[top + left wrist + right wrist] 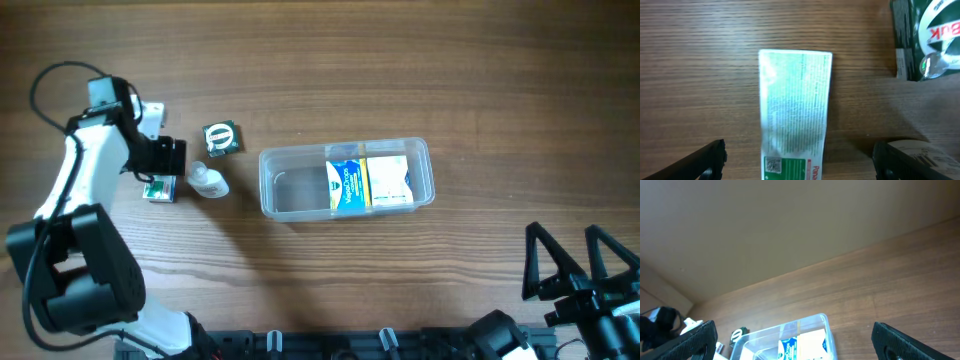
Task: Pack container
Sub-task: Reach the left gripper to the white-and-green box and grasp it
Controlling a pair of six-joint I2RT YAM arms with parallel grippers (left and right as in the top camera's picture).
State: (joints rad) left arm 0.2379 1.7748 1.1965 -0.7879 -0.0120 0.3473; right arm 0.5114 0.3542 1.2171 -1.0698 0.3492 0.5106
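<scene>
The clear plastic container [290, 190] lies mid-table with a blue and white box [348, 185] and a white box [388, 182] in its right half; it also shows in the right wrist view [770, 335]. My left gripper [160, 178] is open, its fingers either side of a small white and green box [794, 110] lying flat on the table. A small white bottle [210, 181] lies just right of it. A dark green packet [221, 138] lies beyond, also in the left wrist view [925, 35]. My right gripper [580, 265] is open and empty at the front right.
The left arm's white links [80, 180] reach along the table's left side. A plain wall stands behind the table in the right wrist view.
</scene>
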